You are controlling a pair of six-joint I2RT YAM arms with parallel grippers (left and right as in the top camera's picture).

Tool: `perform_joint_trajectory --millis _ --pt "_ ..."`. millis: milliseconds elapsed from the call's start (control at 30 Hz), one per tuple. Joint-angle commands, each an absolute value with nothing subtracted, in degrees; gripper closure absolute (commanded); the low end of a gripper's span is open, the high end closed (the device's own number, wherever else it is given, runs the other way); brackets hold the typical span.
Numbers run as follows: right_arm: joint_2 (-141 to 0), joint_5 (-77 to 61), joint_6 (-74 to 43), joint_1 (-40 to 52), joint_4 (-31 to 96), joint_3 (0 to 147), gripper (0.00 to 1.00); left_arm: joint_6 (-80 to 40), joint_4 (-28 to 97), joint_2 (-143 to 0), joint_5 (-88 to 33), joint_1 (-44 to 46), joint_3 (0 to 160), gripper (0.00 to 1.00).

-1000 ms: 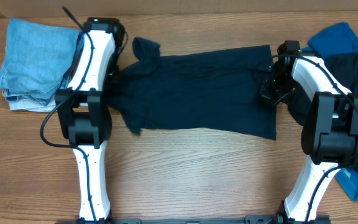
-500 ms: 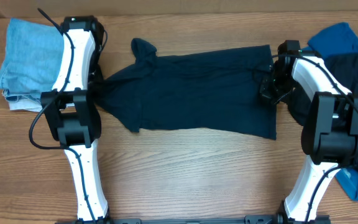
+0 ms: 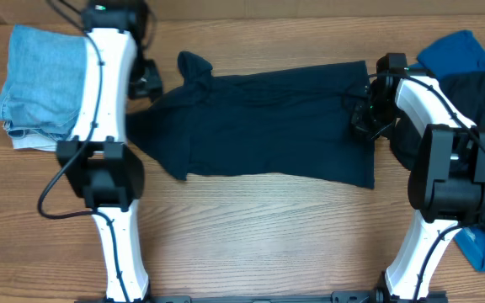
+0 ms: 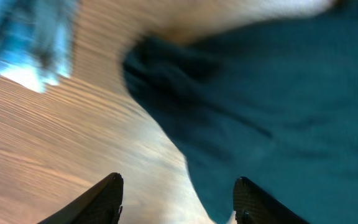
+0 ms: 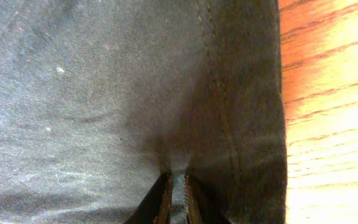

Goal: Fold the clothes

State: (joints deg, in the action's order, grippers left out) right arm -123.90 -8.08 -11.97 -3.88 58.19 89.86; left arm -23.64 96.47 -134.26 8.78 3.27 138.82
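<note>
Left end effector hangs above the table with its two fingers spread wide and nothing between them, over bare wood just beside the sleeve end of the dark navy shirt; its wrist view is blurred. Right end effector is down on the opposite end of that shirt, close to the stitched hem, its tips drawn nearly together with a small ridge of the fabric pinched between them. The shirt lies spread flat across the middle of the table, running from one arm to the other, collar and sleeve toward the left arm and hem toward the right. A folded pale blue garment sits at the far left corner, apart from the shirt. On the outer side of the right arm lies a heap made of a bright blue garment and another dark garment, touching each other.
</note>
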Motion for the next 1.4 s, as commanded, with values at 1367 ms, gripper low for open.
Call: perform_joint_trajectory --millis 1367 --pt "-122.9 -6.4 -12.0 -3.9 55.6 89.1 0.76 -0.4 7.4 -124.9 12.7 18.2 89.1 0.4"
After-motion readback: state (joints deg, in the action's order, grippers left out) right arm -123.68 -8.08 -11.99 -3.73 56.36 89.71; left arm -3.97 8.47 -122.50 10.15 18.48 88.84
